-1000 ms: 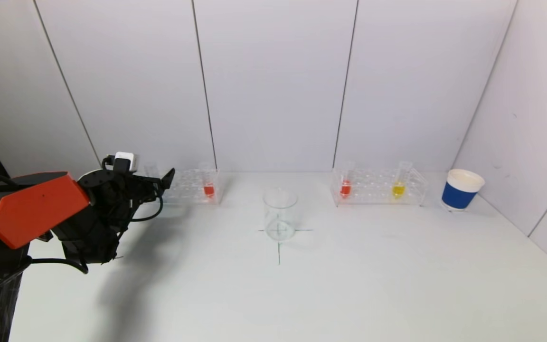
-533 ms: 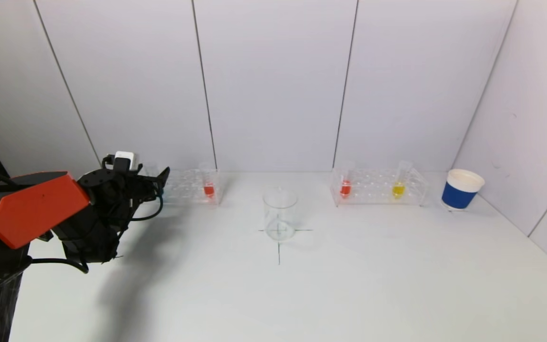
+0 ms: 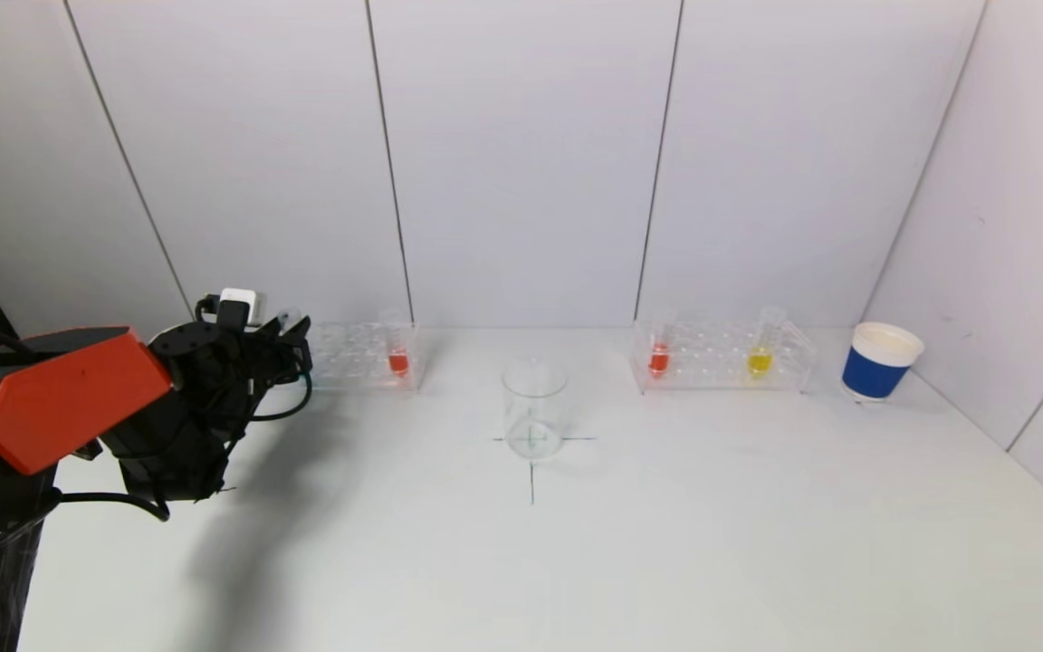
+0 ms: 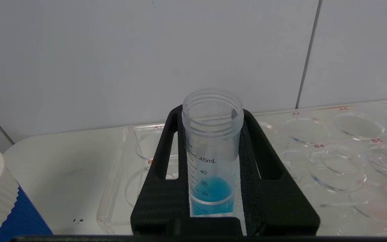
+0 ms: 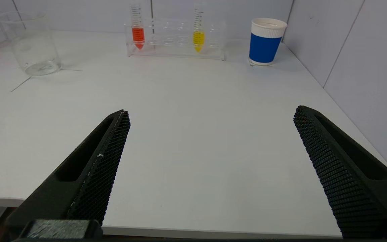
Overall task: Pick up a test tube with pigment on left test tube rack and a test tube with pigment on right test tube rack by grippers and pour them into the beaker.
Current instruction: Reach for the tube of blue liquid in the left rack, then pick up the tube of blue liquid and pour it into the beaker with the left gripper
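One tube clamped: left gripper (image 4: 213, 201) closed on blue-pigment tube (image 4: 212, 158), upright at left rack's (image 3: 360, 355) outer end; scale reads 45mL, 40, 35, 30; rack holes marked A4, B4, B5. Earlier, fingers stood wider apart. Beaker (image 3: 534, 407) centre. Right rack (image 3: 721, 355) untouched. Right gripper (image 5: 210, 174) wide open, empty, near table's front edge.

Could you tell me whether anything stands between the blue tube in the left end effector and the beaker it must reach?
Nothing visible blocks it. The left end effector grips the blue tube at the left rack; only that rack's red tube stands near the path to the beaker.
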Controlling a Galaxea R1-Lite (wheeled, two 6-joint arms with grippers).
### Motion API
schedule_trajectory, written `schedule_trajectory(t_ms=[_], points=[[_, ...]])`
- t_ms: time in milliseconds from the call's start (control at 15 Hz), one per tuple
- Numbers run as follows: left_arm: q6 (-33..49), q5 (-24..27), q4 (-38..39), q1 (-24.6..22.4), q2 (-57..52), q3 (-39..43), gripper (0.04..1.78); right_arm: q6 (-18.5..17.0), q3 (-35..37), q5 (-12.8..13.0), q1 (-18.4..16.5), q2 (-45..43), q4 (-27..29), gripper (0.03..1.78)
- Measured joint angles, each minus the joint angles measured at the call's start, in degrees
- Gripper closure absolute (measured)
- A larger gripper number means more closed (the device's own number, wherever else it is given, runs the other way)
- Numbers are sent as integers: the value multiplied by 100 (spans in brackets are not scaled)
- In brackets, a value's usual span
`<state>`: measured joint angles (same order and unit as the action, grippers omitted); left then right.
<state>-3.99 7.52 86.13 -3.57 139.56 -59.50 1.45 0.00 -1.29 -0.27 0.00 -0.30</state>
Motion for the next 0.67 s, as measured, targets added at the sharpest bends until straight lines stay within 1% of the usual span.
schedule_trajectory(t_ms=[667], points=[[-6,0,-46,0,-91,-6,138,2,0,0,0,0,-2,4]])
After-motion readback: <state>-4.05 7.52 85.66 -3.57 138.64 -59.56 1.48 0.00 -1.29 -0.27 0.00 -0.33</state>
